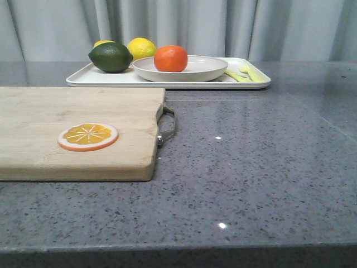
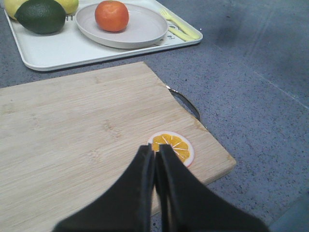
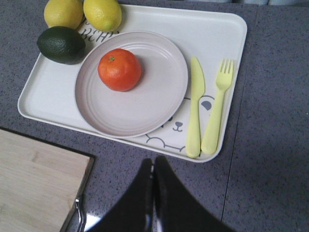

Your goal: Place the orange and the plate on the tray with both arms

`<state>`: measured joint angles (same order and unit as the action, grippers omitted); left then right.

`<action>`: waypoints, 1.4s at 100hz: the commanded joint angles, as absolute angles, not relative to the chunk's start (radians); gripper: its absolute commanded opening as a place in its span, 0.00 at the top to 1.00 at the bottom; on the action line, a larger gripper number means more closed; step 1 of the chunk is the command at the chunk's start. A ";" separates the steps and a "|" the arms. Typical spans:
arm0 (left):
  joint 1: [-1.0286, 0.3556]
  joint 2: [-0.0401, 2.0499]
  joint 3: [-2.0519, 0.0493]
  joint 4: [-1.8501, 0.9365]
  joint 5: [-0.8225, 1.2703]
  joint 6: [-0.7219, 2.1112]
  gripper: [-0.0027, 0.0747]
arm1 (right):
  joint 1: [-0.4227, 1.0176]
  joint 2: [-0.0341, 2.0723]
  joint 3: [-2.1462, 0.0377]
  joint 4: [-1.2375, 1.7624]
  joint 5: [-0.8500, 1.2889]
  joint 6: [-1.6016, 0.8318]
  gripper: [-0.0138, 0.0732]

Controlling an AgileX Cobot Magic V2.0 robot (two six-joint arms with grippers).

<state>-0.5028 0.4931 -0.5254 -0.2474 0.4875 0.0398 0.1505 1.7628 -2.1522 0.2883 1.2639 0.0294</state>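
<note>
The orange (image 1: 170, 58) sits on the beige plate (image 1: 201, 70), and the plate rests on the white tray (image 1: 256, 81) at the back of the table. They also show in the left wrist view, orange (image 2: 111, 15), plate (image 2: 142, 29), tray (image 2: 58, 50), and in the right wrist view, orange (image 3: 119, 69), plate (image 3: 154, 96), tray (image 3: 217, 29). My left gripper (image 2: 155, 149) is shut and empty above the cutting board. My right gripper (image 3: 153, 162) is shut and empty above the counter just short of the tray. Neither gripper shows in the front view.
A wooden cutting board (image 1: 50, 128) with a metal handle (image 1: 167, 125) lies at front left, with an orange slice disc (image 1: 88, 137) on it. On the tray are a dark green lime (image 1: 110, 57), two lemons (image 1: 142, 47), and a yellow knife (image 3: 195, 106) and fork (image 3: 217, 106).
</note>
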 commanded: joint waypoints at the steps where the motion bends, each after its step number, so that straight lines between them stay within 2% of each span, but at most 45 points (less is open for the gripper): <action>1: -0.501 0.497 -0.554 -0.264 0.435 0.034 0.99 | 0.149 1.654 -2.109 0.293 1.283 0.023 0.92; 23: -0.501 0.497 -0.554 -0.264 0.444 0.034 0.99 | 0.149 1.461 -1.840 0.293 1.163 -0.014 0.92; 56: -0.501 0.497 -0.554 -0.264 0.444 0.034 0.99 | 0.149 1.070 -1.261 0.277 0.845 -0.019 0.92; 77: -0.501 0.497 -0.554 -0.264 0.444 0.034 0.99 | 0.149 0.843 -0.964 0.251 0.723 -0.019 0.92; 98: -0.501 0.457 -0.554 -0.264 0.446 0.041 0.99 | 0.149 0.649 -0.775 0.243 0.666 -0.020 0.92; 140: -0.501 0.317 -0.552 -0.260 0.519 0.042 0.99 | 0.149 0.333 -0.565 0.237 0.636 -0.025 0.92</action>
